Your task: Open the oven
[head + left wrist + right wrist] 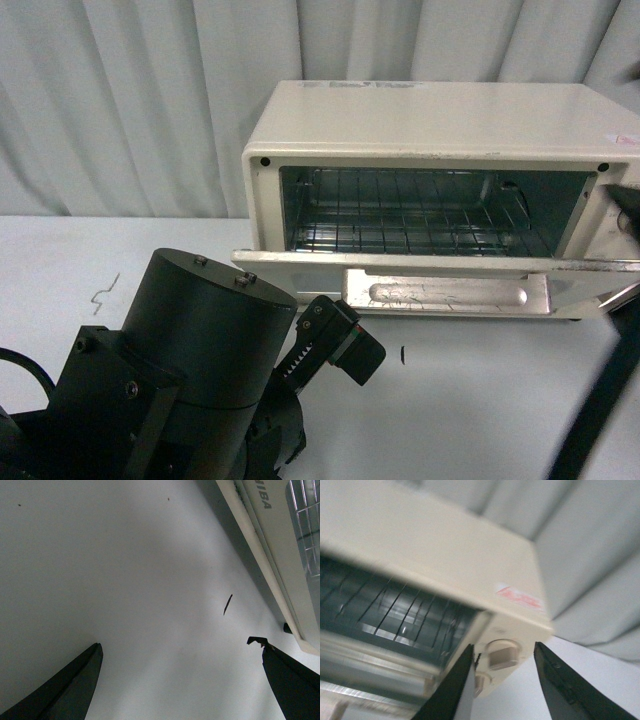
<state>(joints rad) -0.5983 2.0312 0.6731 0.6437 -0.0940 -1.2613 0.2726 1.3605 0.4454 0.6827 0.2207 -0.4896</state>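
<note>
The cream-white boxy toaster oven (pixel 420 120) sits in the upper right of the front view, at the back of a white table (pixel 480 400). Its glass-windowed door (pixel 440 262) lies dropped flat toward the camera, and the wire rack (pixel 420 215) inside shows plainly. By the look of it the opening is done, or nearly so.

The left gripper (pixel 177 645) hangs wide open and empty above bare table. In the front view it lies at lower centre, just before the door's front edge. The right gripper (pixel 504 647) is also spread and holds nothing. Its fingers (pixel 462 680) frame a beige round knob (pixel 502 655) on the oven's control panel, close to it, though whether they touch I cannot tell.

The risk I see is in pulling away. A careless sweep of the right gripper could turn that knob, or catch the door's far end and drag the light oven across the table. If the left arm (pixel 190 380), bulky in the lower left, lifts straight up, it might knock the door from below and swing it back toward closed.

A pleated grey-white curtain (pixel 120 100) fills the background. A small black mark (pixel 402 355) lies on the table below the door, harmless.
</note>
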